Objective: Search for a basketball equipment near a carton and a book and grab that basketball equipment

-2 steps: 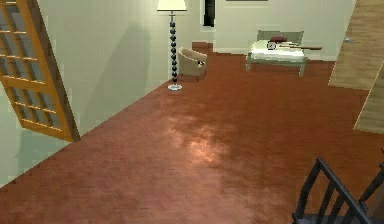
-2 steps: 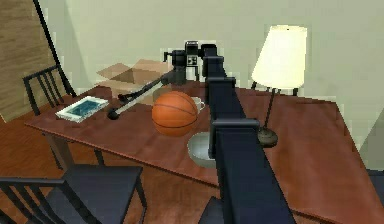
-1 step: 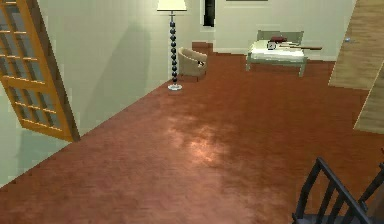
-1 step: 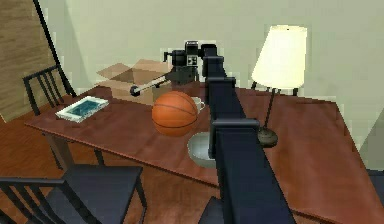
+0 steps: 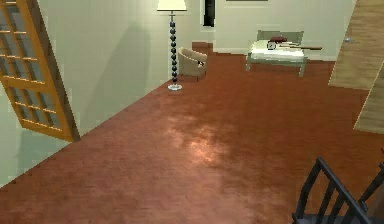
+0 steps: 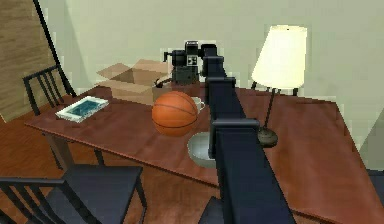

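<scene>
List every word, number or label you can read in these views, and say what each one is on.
No text can be read in either view.
The book: cover print, if any, too small to read.
The carton: no legible label.
The basketball: no legible lettering.

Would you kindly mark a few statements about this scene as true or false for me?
1. The basketball rests on the wooden table. True.
2. The book lies inside the carton. False: it lies flat on the table, apart from the carton.
3. A table lamp stands on the same table. True.
4. The floor lamp stands on a bed. False: it stands on the floor beside an armchair.
</scene>
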